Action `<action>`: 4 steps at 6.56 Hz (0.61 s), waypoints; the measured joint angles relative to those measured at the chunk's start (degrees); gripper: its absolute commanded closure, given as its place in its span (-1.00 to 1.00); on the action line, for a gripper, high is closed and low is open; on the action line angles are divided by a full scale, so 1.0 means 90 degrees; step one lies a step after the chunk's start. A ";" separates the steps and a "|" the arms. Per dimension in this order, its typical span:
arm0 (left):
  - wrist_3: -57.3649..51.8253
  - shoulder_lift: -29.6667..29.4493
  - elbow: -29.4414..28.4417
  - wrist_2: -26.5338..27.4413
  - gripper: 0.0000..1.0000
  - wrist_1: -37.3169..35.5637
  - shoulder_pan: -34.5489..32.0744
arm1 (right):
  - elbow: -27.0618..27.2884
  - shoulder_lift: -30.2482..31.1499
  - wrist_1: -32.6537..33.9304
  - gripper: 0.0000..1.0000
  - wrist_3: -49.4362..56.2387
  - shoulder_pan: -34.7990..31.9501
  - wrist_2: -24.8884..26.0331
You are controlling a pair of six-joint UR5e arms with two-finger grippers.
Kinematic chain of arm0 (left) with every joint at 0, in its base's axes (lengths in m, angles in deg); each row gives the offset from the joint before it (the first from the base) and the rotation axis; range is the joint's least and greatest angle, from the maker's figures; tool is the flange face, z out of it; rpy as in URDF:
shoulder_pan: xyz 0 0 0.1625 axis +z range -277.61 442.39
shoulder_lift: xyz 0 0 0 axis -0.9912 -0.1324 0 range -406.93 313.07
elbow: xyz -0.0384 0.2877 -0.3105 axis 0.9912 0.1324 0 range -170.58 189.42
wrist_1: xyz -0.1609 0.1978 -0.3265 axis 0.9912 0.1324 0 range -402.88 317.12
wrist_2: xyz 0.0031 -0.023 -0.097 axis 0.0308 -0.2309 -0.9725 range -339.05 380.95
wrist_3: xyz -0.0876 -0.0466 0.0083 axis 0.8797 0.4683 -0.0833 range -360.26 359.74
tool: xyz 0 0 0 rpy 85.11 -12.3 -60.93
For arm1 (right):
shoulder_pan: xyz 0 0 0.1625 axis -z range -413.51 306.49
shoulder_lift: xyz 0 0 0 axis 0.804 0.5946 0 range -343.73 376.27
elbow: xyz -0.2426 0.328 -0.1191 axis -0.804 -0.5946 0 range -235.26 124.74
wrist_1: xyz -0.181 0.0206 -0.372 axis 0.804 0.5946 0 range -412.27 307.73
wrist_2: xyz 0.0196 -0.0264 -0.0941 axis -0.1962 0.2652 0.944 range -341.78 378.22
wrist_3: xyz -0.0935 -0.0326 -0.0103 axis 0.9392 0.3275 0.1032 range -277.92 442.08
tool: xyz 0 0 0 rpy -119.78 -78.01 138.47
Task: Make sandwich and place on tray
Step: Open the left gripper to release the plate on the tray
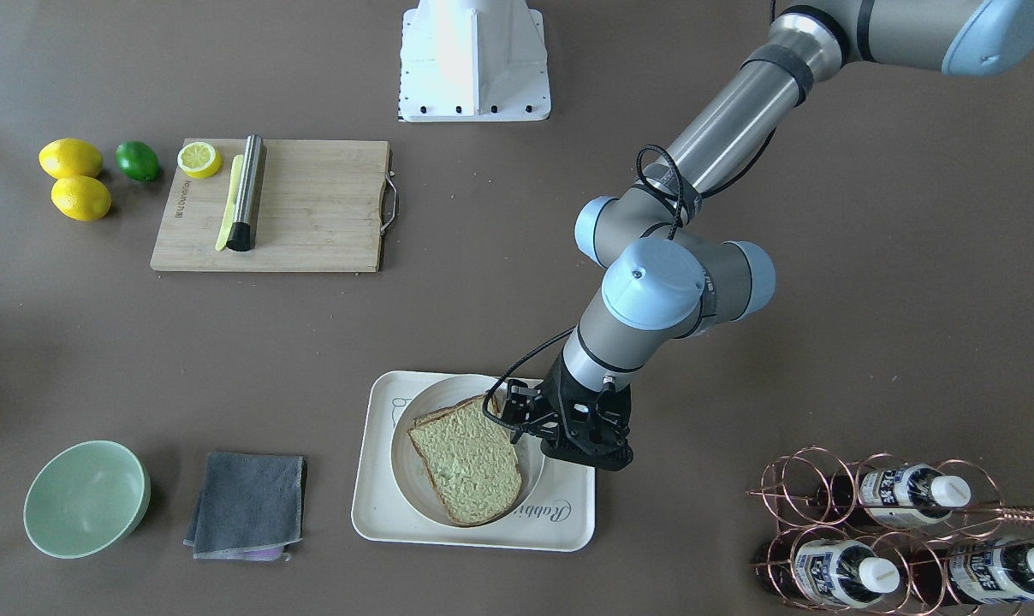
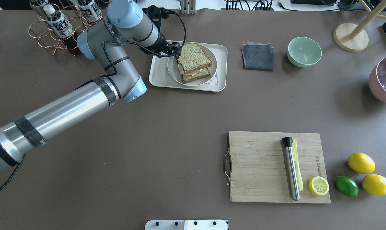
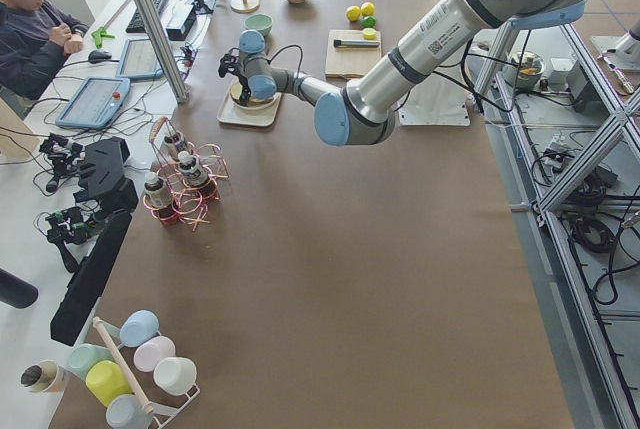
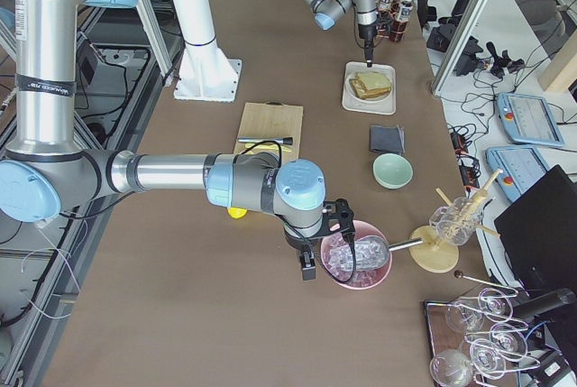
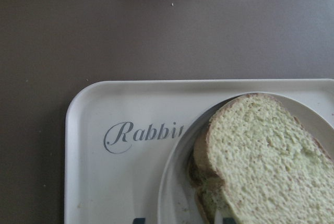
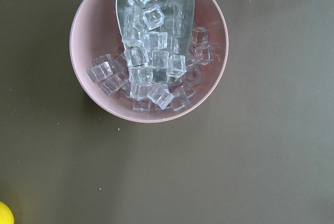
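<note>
- The sandwich (image 1: 466, 462) is stacked, with egg (image 2: 189, 72) peeking out between the two slices. It sits on the white plate (image 1: 401, 469), and the plate sits inside the tray (image 1: 380, 513). To me the job looks basically finished.
- What matters for my next move is that the sandwich lies just to the robot's right of the left fingers (image 2: 174, 48). They point down over the tray's left end, close to the plate's rim. I can't tell if they touch the rim or the bread.
- Going by the overhead view, the sandwich's long axis runs roughly away from the robot, a little skewed. So the fingers sit off its long left side, toward the far end.
- I can't tell how wide the fingers are. From across the worktop the wrist hides them, and from overhead they're just a black clump. The wrist camera only gives me the tray corner with the script, the plate rim and the bread. Nothing looks lifted, so my guess is they hold nothing.
- The left arm is easily the nearer one. The right fingers (image 4: 307, 268) hang over the pink bowl (image 6: 83, 25) of ice cubes at the other end of the worktop, well apart from the tray. I can't tell their opening either.
- If I back the left arm off, I'd go straight up first so I don't clip the plate.
</note>
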 measured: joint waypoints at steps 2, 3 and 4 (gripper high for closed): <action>0.0027 0.0716 0.1125 -0.0030 -0.96 -0.0235 -0.0065 | 0.0008 0.0014 0.0004 -1.00 -0.0006 0.0000 0.0132; 0.0012 0.1277 0.1923 -0.0106 -0.96 -0.0466 -0.0126 | 0.0009 0.0031 0.0005 -1.00 -0.0010 0.0000 0.0218; -0.0012 0.1932 0.2775 -0.0197 -0.96 -0.0665 -0.0215 | 0.0014 0.0061 0.0004 -1.00 -0.0009 0.0002 0.0262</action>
